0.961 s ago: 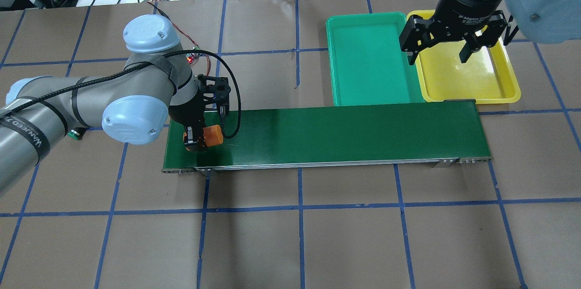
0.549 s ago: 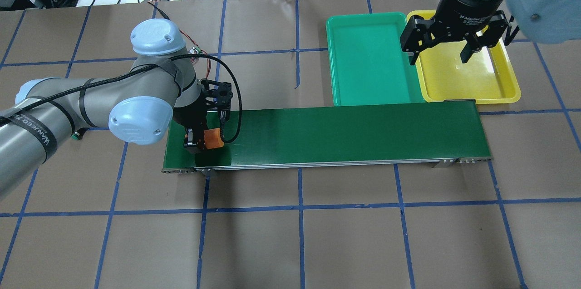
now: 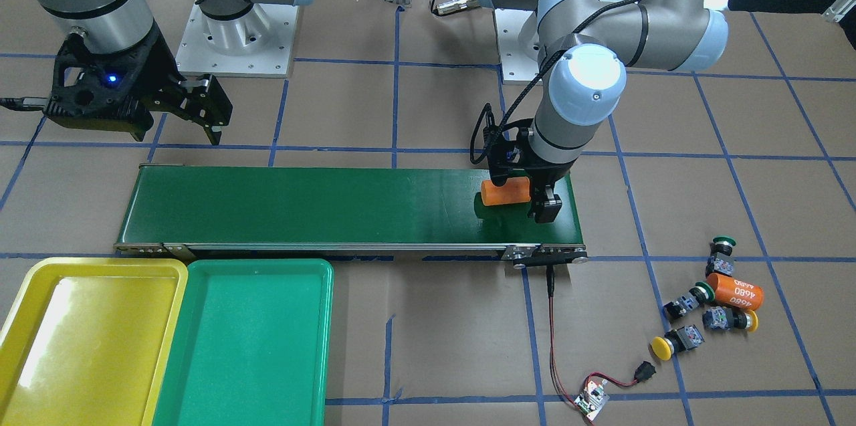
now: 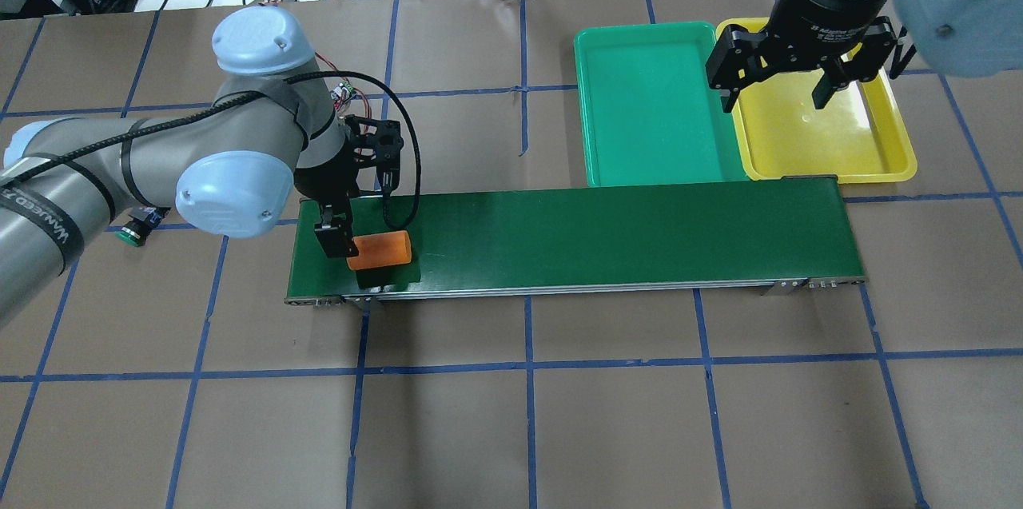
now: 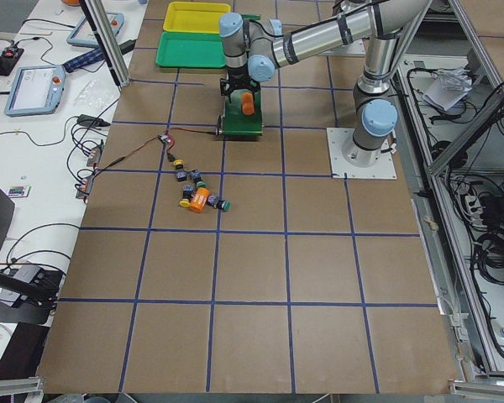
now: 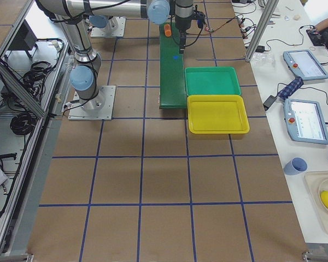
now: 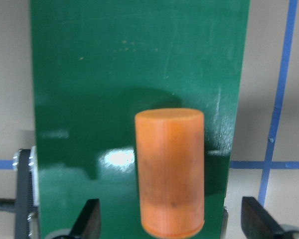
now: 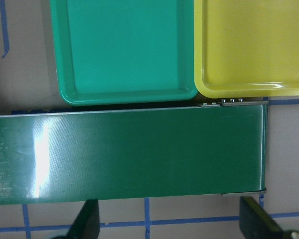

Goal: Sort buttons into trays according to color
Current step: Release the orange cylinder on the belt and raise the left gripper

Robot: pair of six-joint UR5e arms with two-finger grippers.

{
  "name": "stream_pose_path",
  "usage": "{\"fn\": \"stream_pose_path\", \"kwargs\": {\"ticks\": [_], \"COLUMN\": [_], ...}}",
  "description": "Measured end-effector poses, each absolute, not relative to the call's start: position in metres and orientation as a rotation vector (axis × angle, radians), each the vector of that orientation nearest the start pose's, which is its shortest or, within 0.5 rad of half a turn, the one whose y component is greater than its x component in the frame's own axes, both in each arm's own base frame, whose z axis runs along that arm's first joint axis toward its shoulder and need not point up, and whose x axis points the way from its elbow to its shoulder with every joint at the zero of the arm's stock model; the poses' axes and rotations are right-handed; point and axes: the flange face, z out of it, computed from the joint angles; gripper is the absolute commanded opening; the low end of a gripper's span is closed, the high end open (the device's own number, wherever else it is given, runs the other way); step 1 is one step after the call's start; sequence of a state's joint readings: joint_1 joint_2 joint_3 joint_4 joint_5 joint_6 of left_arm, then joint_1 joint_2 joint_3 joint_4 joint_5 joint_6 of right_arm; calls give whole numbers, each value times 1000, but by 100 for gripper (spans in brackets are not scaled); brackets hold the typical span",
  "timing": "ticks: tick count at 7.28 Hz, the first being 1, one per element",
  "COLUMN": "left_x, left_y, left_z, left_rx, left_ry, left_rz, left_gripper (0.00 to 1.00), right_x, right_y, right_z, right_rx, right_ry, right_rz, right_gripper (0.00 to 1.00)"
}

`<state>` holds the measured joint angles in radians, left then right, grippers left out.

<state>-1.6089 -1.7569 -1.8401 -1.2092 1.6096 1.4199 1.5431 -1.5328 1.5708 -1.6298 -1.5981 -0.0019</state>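
Four buttons lie on the brown table beyond the belt's end in the front-facing view: two green [image 3: 722, 249] [image 3: 689, 299] and two yellow [image 3: 732, 319] [image 3: 672, 342]. The green tray [image 4: 647, 101] and the yellow tray [image 4: 831, 141] stand side by side, both bare. My left gripper [image 4: 345, 231] is open just above the conveyor belt [image 4: 599, 237]. An orange cylinder [image 7: 170, 177] lies on the belt between its fingers [image 7: 92, 221]. My right gripper [image 4: 775, 89] is open and holds nothing, above the conveyor belt.
A second orange cylinder [image 3: 735, 289] lies among the buttons. A small circuit board with red wires [image 3: 592, 399] lies near them, wired to the belt's end. One green button [image 4: 136, 231] peeks out under my left arm. Cables lie on the white bench behind the table.
My left gripper has opened and let go of the orange cylinder, which now lies on the belt. The left arm's wrist shifted back a little. The right arm has barely moved.
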Motion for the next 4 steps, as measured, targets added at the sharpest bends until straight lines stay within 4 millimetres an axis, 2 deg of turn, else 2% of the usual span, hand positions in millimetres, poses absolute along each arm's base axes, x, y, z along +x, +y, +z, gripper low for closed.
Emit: {"fn": "stream_pose_path", "kwargs": {"ticks": [1,2,4], "left_x": [-129,-99,-40], "left_y": [-543,-574,-633], "left_z": [313,321,321], "left_rx": [2054,2007,1949], "left_ry": [2389,2411,2421], "left_rz": [111,83,66], "left_gripper": [100,100,100], "right_x": [116,116,117], "right_y": [-513,-512,-507], "right_z": [476,478,487], "right_rx": [41,42,40], "right_ry": [3169,3171,3173], "right_rz": [-39,-49,-80], "right_gripper": [100,100,100]}}
